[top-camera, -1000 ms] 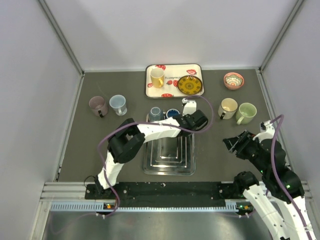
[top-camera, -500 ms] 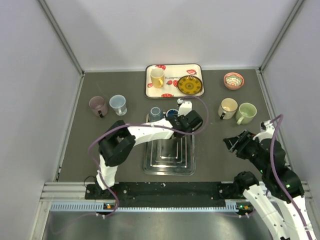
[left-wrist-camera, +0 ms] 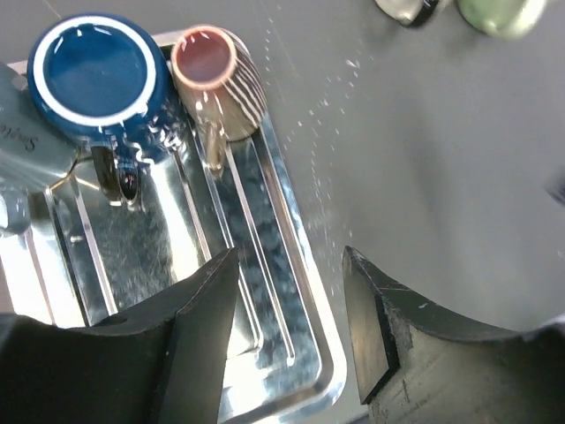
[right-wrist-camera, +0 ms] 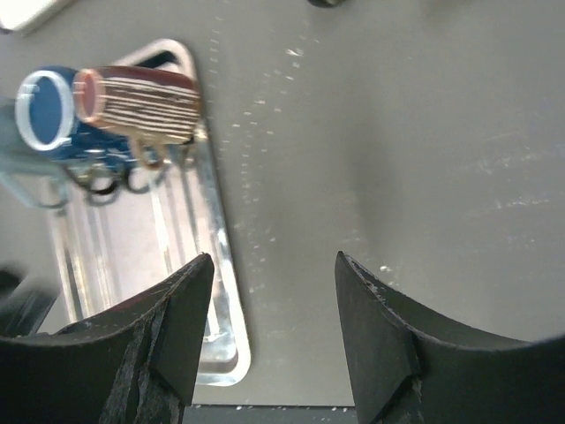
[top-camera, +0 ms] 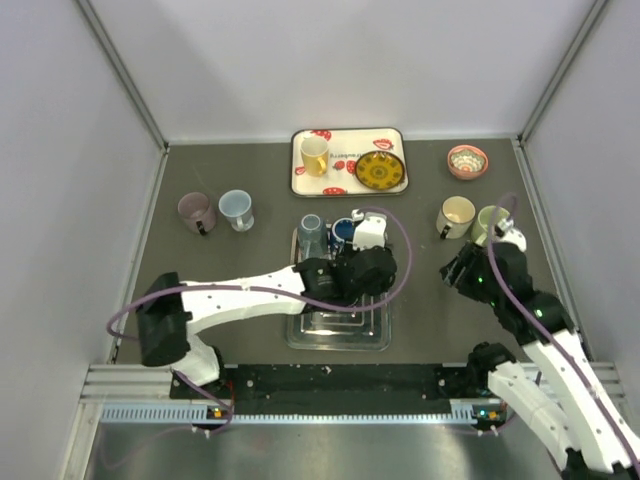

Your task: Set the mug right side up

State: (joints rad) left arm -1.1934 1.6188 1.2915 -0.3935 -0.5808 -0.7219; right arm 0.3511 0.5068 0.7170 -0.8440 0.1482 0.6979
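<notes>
"Left wrist view: where's the striped mug [left-wrist-camera: 216,79]?"
"In the metal tray's [left-wrist-camera: 265,291] corner, just beside the blue mug [left-wrist-camera: 97,66]. Left gripper [left-wrist-camera: 287,327] and right gripper [right-wrist-camera: 269,327] both stand parted, holding nothing."

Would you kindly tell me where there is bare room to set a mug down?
Bare dark tabletop lies between the ribbed steel tray and the cream mug, and on the near side of the mauve mug. The tray's far end is crowded with three mugs.

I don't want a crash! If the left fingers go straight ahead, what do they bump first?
Probably the metal tray, near its right rim. The striped mug is farther off. Depth is unclear.
</notes>
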